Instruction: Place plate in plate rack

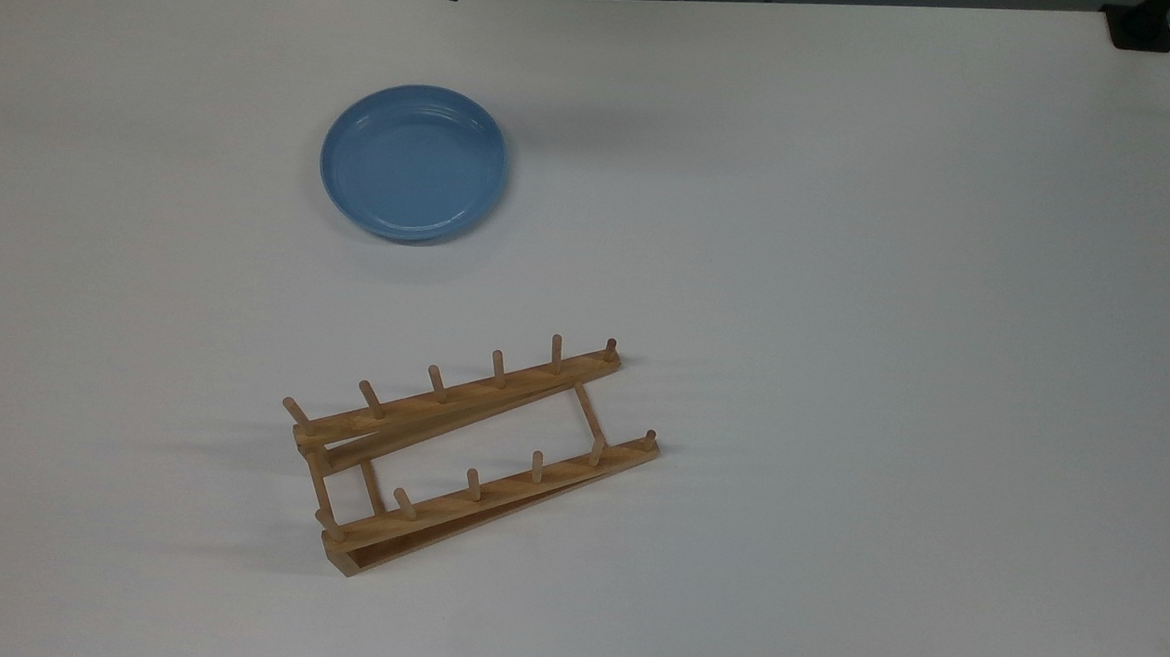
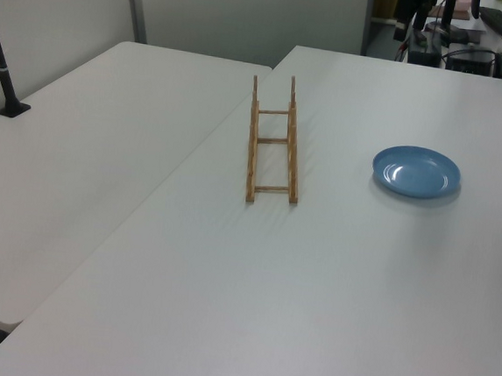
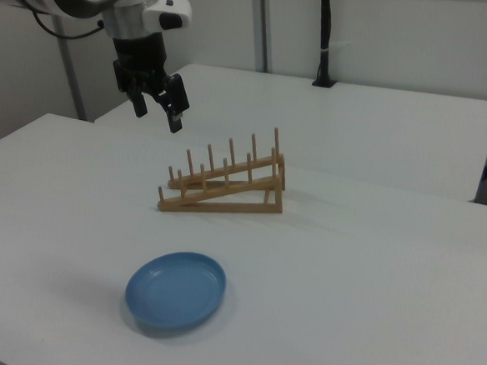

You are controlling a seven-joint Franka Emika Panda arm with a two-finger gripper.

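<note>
We see the plate (image 1: 413, 162) lying flat on the white table (image 1: 848, 282), rim up, nothing touching it, so the task is not started. It sits well apart from the rack (image 1: 468, 453), on the far side of it in the top view, and near the camera in the right view. The rack rests on the table with its rails sloped, pegs up, all slots free; we judge a slot near the middle would take the plate on edge between pegs. The gripper (image 3: 158, 108) hangs in the air at the right view's upper left, above the table and off to the left of the rack, fingers spread apart and pointing down, holding nothing, well away from the plate. We guess it is parked high to keep the approach clear. The arm is cut off at the right view's left edge, so its base is hidden. In the left view the rack's pegs line up end-on and are hard to count.
</note>
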